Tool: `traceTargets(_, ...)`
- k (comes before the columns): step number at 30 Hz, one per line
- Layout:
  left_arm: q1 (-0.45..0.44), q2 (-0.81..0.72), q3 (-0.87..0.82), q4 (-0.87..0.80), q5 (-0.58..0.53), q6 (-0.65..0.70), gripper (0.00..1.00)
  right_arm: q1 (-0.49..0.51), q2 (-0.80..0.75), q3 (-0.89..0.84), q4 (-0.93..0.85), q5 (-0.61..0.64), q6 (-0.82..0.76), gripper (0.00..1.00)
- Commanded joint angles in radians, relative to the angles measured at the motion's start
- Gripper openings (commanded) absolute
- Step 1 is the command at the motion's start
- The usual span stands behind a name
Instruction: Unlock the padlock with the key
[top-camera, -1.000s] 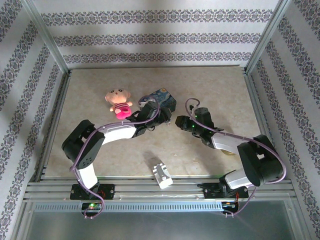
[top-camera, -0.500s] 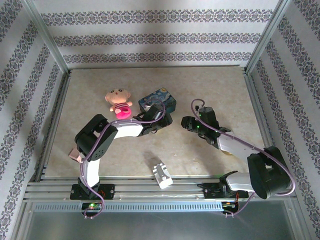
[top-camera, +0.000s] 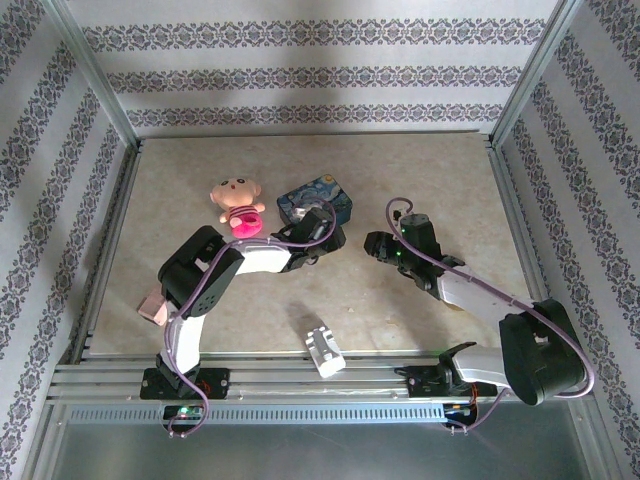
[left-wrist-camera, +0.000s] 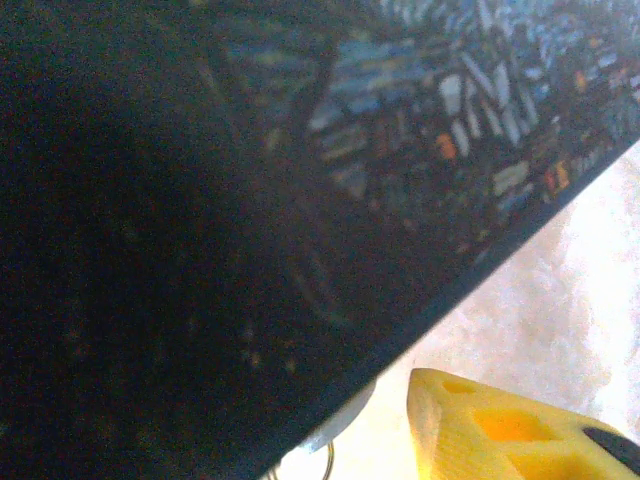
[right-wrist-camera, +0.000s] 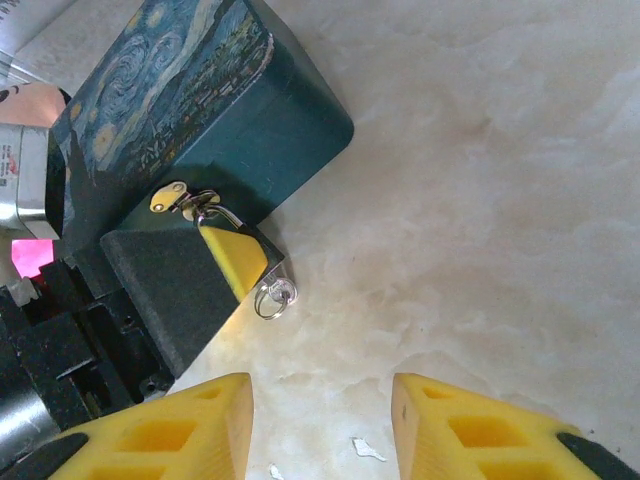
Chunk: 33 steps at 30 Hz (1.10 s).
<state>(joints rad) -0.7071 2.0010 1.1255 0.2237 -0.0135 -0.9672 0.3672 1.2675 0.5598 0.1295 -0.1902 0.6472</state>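
On the beige marbled table (top-camera: 420, 180), walled in patterned paper, we see the padlock (right-wrist-camera: 268, 250) hanging from the hasp (right-wrist-camera: 168, 196) of the blue tin (right-wrist-camera: 200, 110), with the key (right-wrist-camera: 272, 297) at its lower end. The left gripper (top-camera: 322, 243) presses a yellow pad (right-wrist-camera: 235, 260) against the padlock; we cannot tell whether it clamps. The right gripper (right-wrist-camera: 320, 420) hovers near, jaws apart and empty.

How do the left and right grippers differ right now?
The left gripper is against the blue tin, at the padlock; the right gripper hangs apart from both, above the table. The right gripper's jaws stand open and empty; whether the left gripper's jaws are shut is unclear. Both have yellow fingers.
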Motion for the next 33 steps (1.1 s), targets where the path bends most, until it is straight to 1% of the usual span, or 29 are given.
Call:
traceTargets(1,-0.009,0.018,0.023,0.037,-0.049,0.029,0.49,-0.014,-0.020,-0.014,-0.011,0.015,-0.006,0.41)
traceTargets(4,-0.011,0.020,0.026,0.037,-0.073,0.040,0.45,-0.016,-0.020,-0.012,-0.014,0.011,-0.006,0.41)
traceTargets(5,-0.012,0.019,0.027,0.036,-0.080,0.044,0.40,-0.016,-0.020,-0.012,-0.016,0.011,-0.006,0.41)
traceTargets(7,-0.014,0.019,0.031,0.037,-0.094,0.055,0.37,-0.016,-0.023,-0.012,-0.016,0.011,-0.006,0.41)
traceTargets(8,-0.014,0.018,0.032,0.036,-0.097,0.061,0.32,-0.016,-0.025,-0.014,-0.016,0.011,-0.004,0.41)
traceTargets(10,-0.014,0.014,0.034,0.036,-0.100,0.067,0.28,-0.016,-0.029,-0.015,-0.018,0.009,-0.006,0.41)
traceTargets(11,-0.015,0.012,0.033,0.036,-0.100,0.071,0.24,-0.016,-0.031,-0.017,-0.018,0.008,-0.006,0.41)
traceTargets(15,-0.017,0.008,0.027,0.028,-0.107,0.080,0.20,-0.016,-0.037,-0.026,-0.022,0.002,-0.018,0.41)
traceTargets(18,-0.019,0.008,0.018,0.029,-0.104,0.074,0.17,-0.016,-0.045,-0.035,-0.022,-0.004,-0.029,0.41)
traceTargets(19,-0.019,0.007,0.015,0.029,-0.100,0.068,0.13,-0.016,-0.048,-0.038,-0.024,-0.006,-0.032,0.41)
traceTargets(21,-0.020,0.003,0.010,0.032,-0.089,0.060,0.11,-0.014,-0.053,-0.041,-0.025,-0.013,-0.040,0.41)
traceTargets(24,-0.020,-0.014,0.005,0.022,-0.060,0.038,0.01,-0.004,-0.060,-0.042,-0.036,-0.018,-0.064,0.41)
traceTargets(26,-0.020,-0.029,0.010,-0.006,-0.033,0.017,0.00,0.013,-0.063,-0.044,-0.048,-0.012,-0.084,0.40)
traceTargets(30,-0.020,-0.065,0.013,-0.050,0.036,-0.036,0.00,0.067,-0.065,-0.047,-0.060,0.013,-0.121,0.29)
traceTargets(33,-0.019,-0.086,0.019,-0.099,0.079,-0.074,0.00,0.098,-0.052,-0.046,-0.064,0.023,-0.127,0.27)
